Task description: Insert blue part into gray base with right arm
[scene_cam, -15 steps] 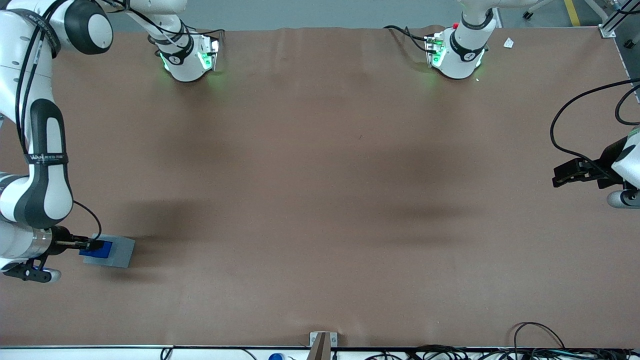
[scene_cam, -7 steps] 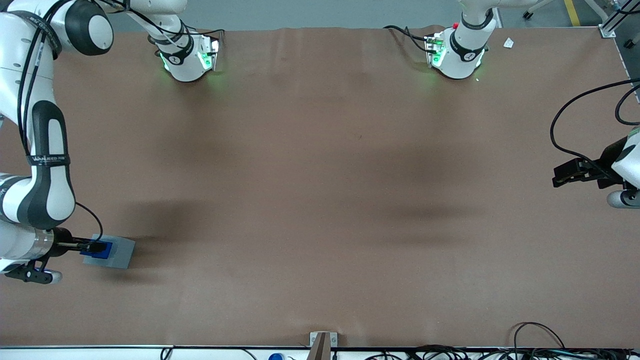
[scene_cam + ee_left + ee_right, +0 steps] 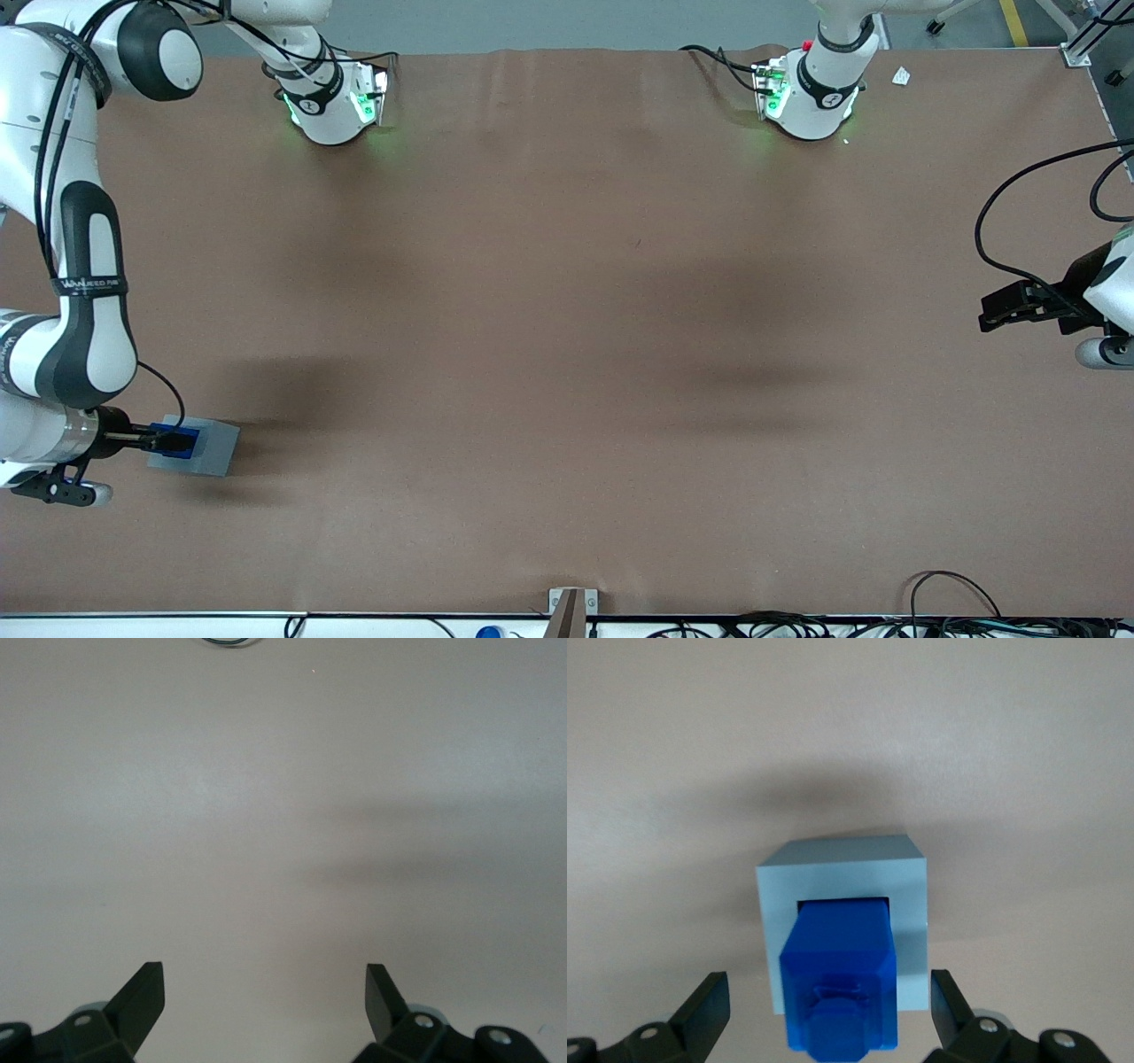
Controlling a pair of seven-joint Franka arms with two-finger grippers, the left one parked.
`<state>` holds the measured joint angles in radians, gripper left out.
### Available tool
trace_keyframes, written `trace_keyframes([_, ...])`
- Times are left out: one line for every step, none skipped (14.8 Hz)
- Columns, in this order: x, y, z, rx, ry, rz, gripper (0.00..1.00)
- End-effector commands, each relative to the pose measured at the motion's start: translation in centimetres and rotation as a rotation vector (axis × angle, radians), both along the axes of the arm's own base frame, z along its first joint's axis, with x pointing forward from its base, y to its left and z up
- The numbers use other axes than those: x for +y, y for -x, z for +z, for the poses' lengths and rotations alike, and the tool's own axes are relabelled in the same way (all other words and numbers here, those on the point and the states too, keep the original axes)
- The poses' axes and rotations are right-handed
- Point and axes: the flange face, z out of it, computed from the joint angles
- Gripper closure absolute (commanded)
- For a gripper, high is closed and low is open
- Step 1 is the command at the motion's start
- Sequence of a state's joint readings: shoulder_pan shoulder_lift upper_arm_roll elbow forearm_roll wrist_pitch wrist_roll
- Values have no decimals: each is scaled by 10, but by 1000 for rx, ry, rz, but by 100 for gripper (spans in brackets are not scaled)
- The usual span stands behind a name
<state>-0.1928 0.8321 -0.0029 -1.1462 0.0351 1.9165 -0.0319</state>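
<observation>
A wide brown matte tabletop carries everything, with pale grey floor along the edge farthest from the front camera. The light-grey square plastic base sits flat on it toward the working arm's end, near the table's front edge. The bright-blue block-shaped part stands upright in the base's square recess, its long axis vertical, notched end up. The right arm's black two-finger gripper hovers just above the base, fingers spread wide, clear of the part and holding nothing
</observation>
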Motion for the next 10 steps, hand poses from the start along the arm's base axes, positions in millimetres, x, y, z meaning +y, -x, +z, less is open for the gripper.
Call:
trace_keyframes([8,4,68,-74,-24,9,0])
trace_keyframes([12,10,94,-80,-21,15,0])
trace_keyframes([17,19,118,-51,-28,9,0])
trace_keyframes([20,29,140,-40,-43,8,0])
trace_keyframes([24,38,166,-55,-65,4,0])
trace_keyframes([27,52,189,-63,-68,3,0])
trace_keyframes([32,65,212,-79,-64,7,0])
trace_keyframes([40,79,232,-85,-63,12,0])
trace_keyframes([48,91,250,-89,-60,21,0])
trace_keyframes([55,103,269,-91,-53,23,0])
